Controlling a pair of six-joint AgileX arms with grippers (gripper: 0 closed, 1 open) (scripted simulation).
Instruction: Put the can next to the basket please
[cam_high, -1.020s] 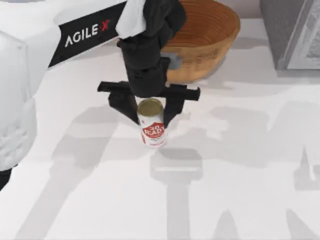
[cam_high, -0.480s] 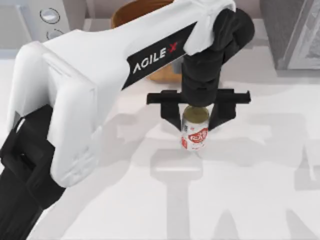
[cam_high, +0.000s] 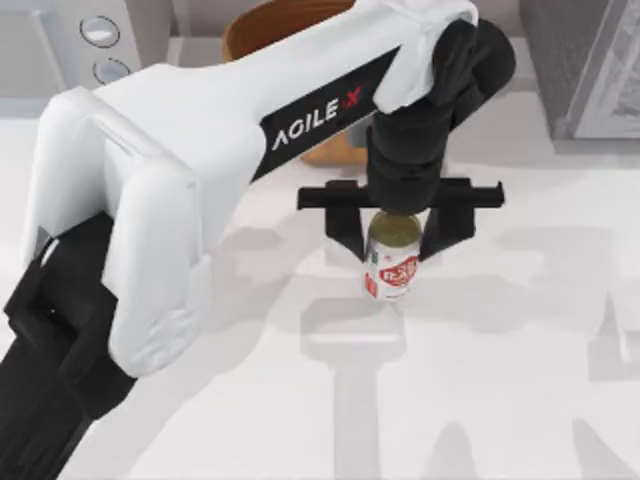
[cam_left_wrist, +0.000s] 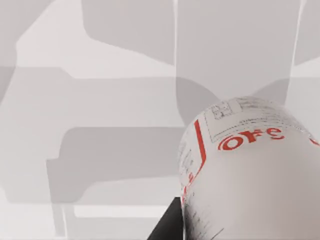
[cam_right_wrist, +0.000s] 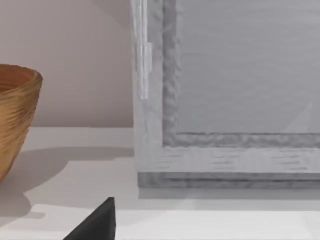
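left gripper (cam_high: 398, 238), jaws clamped on can (cam_high: 392, 258), has carried it rightward; now it's just in front of basket (cam_high: 262, 25). ready to set down w/ release.

You are looking down at a white counter (cam_high: 520, 400) that is carrying broad grey shadows across its surface. At its far left corner a pale appliance with two round dials (cam_high: 98, 45) is standing. At the far right a grey framed cabinet (cam_high: 590, 65) is sitting against the wall.
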